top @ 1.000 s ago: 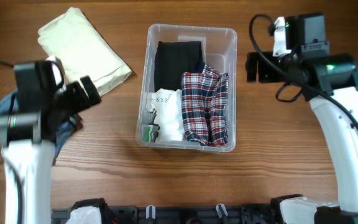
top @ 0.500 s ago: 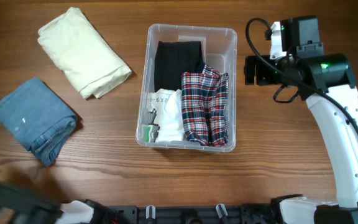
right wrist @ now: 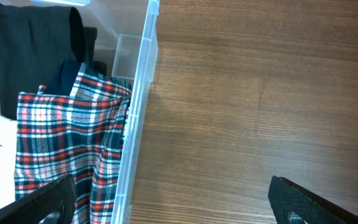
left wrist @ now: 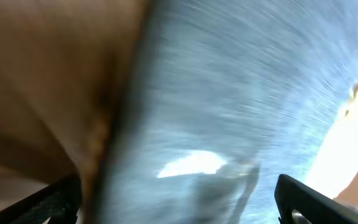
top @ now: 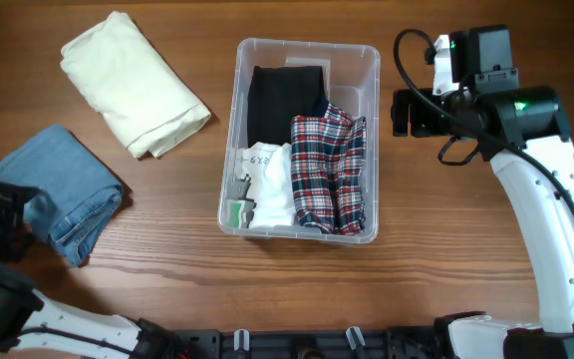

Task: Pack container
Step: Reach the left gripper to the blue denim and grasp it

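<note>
The clear plastic container [top: 371, 60] stands mid-table and holds a folded black garment [top: 284, 95], a white garment [top: 267, 184] and a red plaid garment [top: 331, 170]; it also shows in the right wrist view [right wrist: 138, 118]. Folded blue jeans [top: 60, 189] lie at the left and fill the blurred left wrist view [left wrist: 229, 93]. A folded cream garment [top: 133, 83] lies at the far left. My left gripper [left wrist: 179, 208] is open, close over the jeans, its arm at the left edge [top: 3, 224]. My right gripper [right wrist: 173, 208] is open and empty, above the container's right wall and bare table.
The right arm [top: 526, 150] reaches in from the right side. A dark rail with fittings [top: 297, 344] runs along the table's front edge. Bare wooden table [top: 446, 249] lies right of the container.
The left arm swept from beside the jeans out past the left edge, and is now back at the left edge by the jeans. The right arm shifted slightly a second ago, then held still.
</note>
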Available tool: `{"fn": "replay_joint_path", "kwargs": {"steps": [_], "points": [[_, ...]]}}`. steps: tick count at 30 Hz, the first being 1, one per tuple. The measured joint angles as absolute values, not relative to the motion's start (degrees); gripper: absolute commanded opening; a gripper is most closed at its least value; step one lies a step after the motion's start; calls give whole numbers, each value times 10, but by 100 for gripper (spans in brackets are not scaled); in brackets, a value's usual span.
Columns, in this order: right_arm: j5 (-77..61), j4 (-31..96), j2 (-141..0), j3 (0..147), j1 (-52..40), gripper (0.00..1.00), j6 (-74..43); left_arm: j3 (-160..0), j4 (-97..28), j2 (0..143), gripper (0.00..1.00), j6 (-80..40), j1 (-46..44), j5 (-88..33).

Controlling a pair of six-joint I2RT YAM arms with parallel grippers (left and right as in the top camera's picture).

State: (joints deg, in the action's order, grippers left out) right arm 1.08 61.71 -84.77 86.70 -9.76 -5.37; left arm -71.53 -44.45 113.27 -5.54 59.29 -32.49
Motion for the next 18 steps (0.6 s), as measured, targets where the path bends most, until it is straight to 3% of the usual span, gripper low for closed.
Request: {"fn": "replay_joint_path", "kwargs": {"steps": [1, 3, 4, 5, 6, 18], "points": [[11, 617, -848, 867, -98, 100, -54, -718, -444, 1135, 90, -51, 578, -330], [11, 617, -848, 867, -98, 100, -53, -719, -444, 1138, 64, -45, 561, -326], [11, 617, -848, 867, -98, 100, -53, -720, -443, 1140, 29, -44, 553, -326], [11, 617, -848, 867, -98, 100, -53, -719, -443, 1148, 8, -41, 538, -325], [11, 617, -848, 867, -98, 100, -54, -719, -444, 1151, 4, -42, 530, -330], [11, 617, -848, 867, -98, 100, -53, -715, -460, 1127, 4, -39, 514, -418]]}}
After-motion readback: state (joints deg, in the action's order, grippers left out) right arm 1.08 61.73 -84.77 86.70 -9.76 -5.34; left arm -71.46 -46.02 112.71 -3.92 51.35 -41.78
